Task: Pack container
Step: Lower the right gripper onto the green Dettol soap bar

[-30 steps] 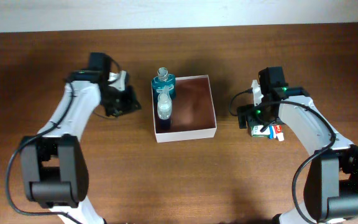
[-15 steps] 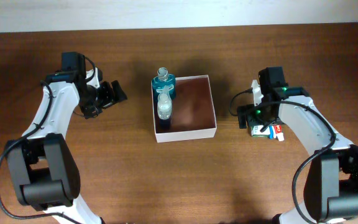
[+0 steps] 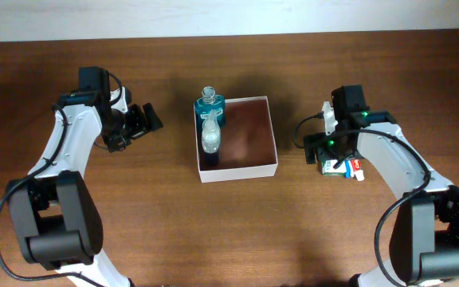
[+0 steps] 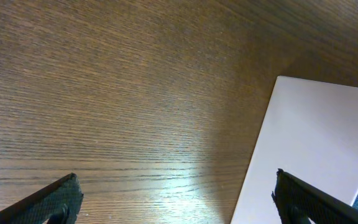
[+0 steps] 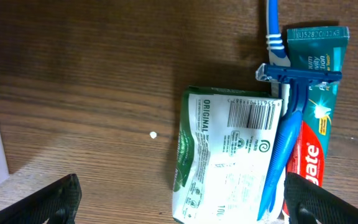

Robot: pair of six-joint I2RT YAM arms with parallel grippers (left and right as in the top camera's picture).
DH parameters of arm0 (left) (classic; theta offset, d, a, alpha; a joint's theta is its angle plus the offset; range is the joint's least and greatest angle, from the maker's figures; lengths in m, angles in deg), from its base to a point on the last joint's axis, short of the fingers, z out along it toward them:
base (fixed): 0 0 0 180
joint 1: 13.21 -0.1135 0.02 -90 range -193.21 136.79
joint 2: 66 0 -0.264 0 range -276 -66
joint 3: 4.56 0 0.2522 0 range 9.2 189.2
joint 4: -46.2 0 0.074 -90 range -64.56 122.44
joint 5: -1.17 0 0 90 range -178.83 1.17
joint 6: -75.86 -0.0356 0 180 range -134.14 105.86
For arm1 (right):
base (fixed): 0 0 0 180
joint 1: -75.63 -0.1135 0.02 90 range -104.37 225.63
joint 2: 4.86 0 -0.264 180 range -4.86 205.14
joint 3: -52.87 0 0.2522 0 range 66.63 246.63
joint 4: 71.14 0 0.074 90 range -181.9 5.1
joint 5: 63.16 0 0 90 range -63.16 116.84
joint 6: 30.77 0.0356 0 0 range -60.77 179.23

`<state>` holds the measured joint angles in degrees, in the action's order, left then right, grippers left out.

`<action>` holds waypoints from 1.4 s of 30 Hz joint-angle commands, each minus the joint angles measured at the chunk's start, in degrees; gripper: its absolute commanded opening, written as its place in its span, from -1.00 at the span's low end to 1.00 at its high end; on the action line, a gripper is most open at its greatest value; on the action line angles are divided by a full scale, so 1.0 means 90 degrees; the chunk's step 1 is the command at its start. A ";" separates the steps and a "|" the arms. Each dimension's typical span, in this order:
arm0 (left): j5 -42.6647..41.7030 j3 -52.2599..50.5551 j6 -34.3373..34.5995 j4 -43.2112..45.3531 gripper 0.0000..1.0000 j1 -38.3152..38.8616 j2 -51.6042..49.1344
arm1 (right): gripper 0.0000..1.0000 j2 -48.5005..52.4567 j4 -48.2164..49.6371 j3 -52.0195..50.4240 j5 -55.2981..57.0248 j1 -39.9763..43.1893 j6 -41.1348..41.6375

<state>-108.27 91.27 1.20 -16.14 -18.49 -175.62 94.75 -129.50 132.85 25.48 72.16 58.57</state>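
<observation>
Starting big: plain wooden table [image 3: 229, 231], with the container [image 3: 249, 135] parked dead centre between both arms, reddish inside mostly bare. Already in there along its left wall, a clear bottle [image 3: 210, 137]. Up at the far left corner, a teal bottle [image 3: 209, 104], hard to say whether fully inside or just against the rim. Off on the left side, the left gripper [image 3: 146, 119], fingers spread wide and holding nothing, pointed at the container's white outer wall with bare wood in between. Not much use over there tbh. Over on the right, the right gripper [image 3: 331, 155], also spread wide and empty, hovering right above the unpacked stuff: green-and-white packet [image 5: 229, 155], blue razor [image 5: 291, 124] and toothpaste tube [image 5: 316, 106], all bunched side by side. Key bit, going by the right wrist view: packet directly between the open fingers, long axis running crosswise to the line between them, so nicely set up for a pinch across its short width. Container off to that gripper's left, near but not touching the pile. Clearly the right arm's job, probably packet first.
</observation>
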 commanded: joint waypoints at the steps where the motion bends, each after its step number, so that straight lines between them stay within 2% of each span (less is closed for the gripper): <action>1: 0.0044 -0.0029 -0.0073 0.0007 0.99 -0.0015 -0.0117 | 0.97 0.0010 -0.0044 0.0097 0.0330 -0.0017 -0.0019; 15: 0.0046 -0.0029 -0.0073 0.0007 0.99 -0.0015 -0.0117 | 1.00 0.0308 0.0010 0.0075 0.0148 0.0279 0.0197; 16: 0.0044 -0.0029 -0.0073 0.0007 0.99 -0.0015 -0.0117 | 0.86 0.0330 0.0024 0.0075 0.0146 0.0279 0.0197; 21: 0.0046 -0.0029 -0.0073 0.0007 0.99 -0.0015 -0.0117 | 0.67 0.0352 0.0056 0.0073 -0.0265 0.0267 0.0197; 39: 0.0046 -0.0032 -0.0073 0.0007 0.99 -0.0015 -0.0117 | 0.61 0.0556 0.0464 -0.0257 -0.0136 0.0267 0.0197; 42: 0.0046 -0.0029 -0.0073 0.0007 0.99 -0.0015 -0.0117 | 0.26 0.0556 0.0459 -0.0257 -0.0138 0.0267 0.0197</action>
<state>-108.27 91.27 1.20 -16.14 -18.49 -175.64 99.10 -125.46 131.10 24.36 74.39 60.38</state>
